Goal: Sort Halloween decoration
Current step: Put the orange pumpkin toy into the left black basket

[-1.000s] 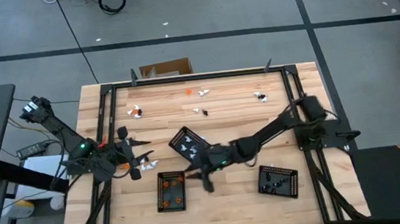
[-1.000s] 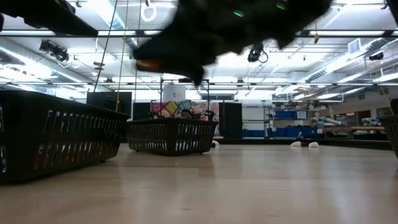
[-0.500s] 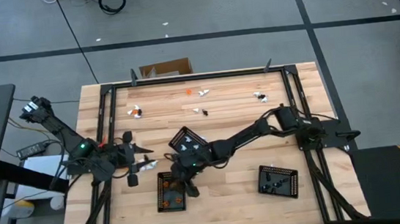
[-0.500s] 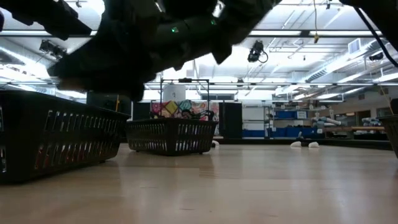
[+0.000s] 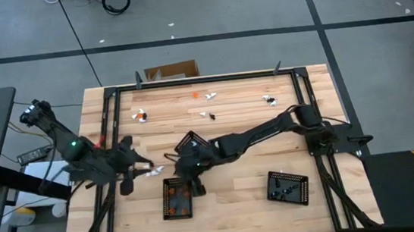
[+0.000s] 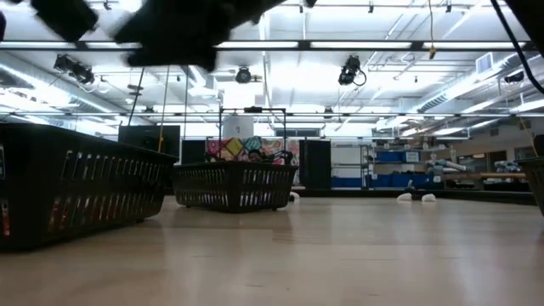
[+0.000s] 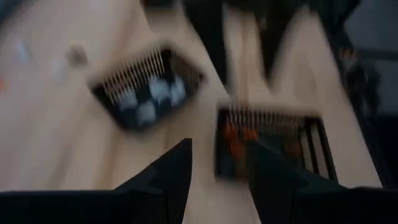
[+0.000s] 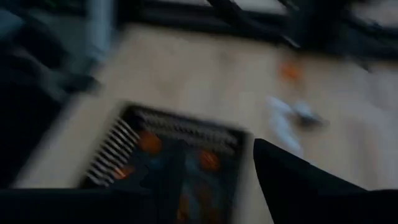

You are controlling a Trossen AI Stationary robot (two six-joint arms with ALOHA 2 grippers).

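Halloween decoration (image 5: 140, 115) pieces lie scattered along the counter's far edge; orange ones are already binned in the near tray (image 5: 177, 197). Above it the right gripper (image 8: 214, 163) is seen, jaws parted and empty, a drop judged in hand; left gripper (image 7: 217, 168) jaws parted, empty. Another loose piece must be fetched next

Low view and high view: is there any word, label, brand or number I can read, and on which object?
No text can be read in any view.
The colourful panel in the room behind the table: too small to read.
The cardboard box beside the table: no legible print.
The black trays: no labels visible.
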